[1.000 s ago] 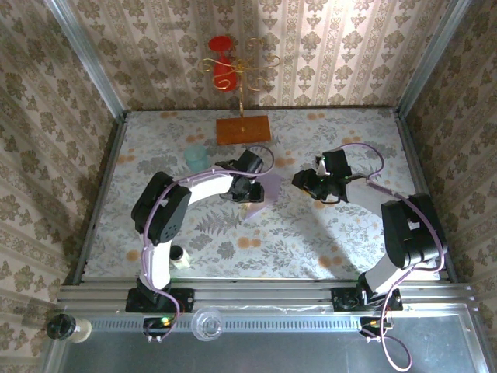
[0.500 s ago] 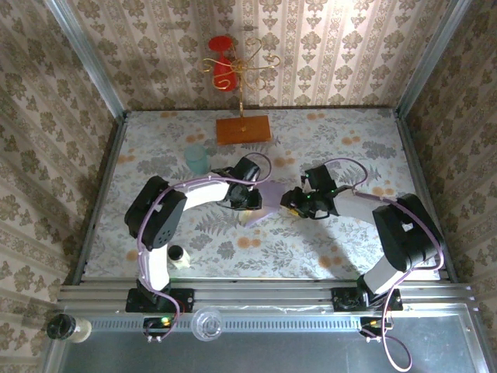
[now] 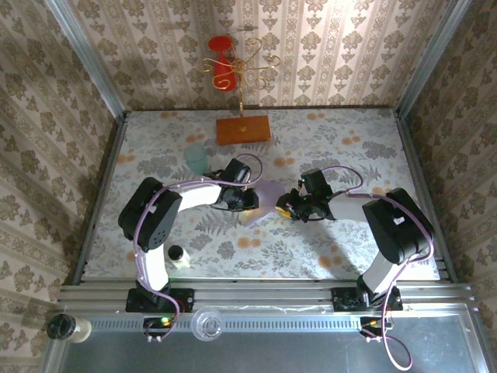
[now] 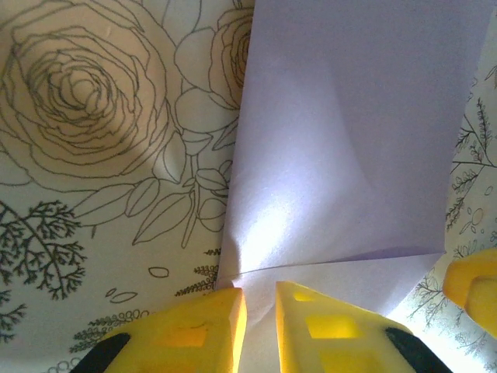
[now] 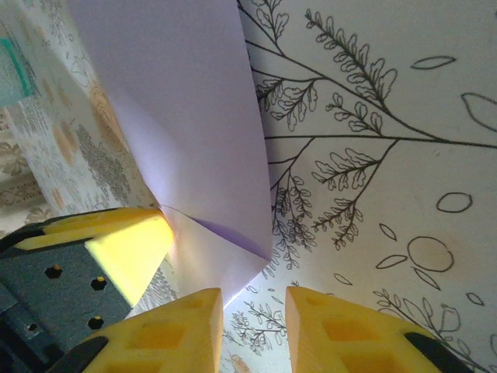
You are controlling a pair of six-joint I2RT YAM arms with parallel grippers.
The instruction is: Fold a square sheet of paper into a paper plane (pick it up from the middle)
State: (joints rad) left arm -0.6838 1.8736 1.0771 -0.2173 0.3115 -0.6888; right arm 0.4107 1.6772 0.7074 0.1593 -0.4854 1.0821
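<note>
Both arms meet at the middle of the floral-patterned surface [image 3: 349,148], where the square sheet of thin, pale lilac paper [image 3: 265,196] lies between them, well in front of the orange-brown rectangular wooden board [image 3: 243,129] and to the right of the pale teal plastic cup [image 3: 196,158]. The left pincer [image 4: 261,294] has its yellow fingers a narrow gap apart, with the near edge of the sheet running into that gap; no firm clamp on the paper is visible. The right pincer [image 5: 254,299] is likewise slightly parted, the patterned surface showing between its fingers and a corner of the sheet just ahead of them. The sheet bears one crease, with a flap doubled over and part of the paper bowed up off the surface. Judged from this, the task is at an early fold: no pointed nose, centre crease or wings are formed, so nearly all shaping of the plane remains.
</note>
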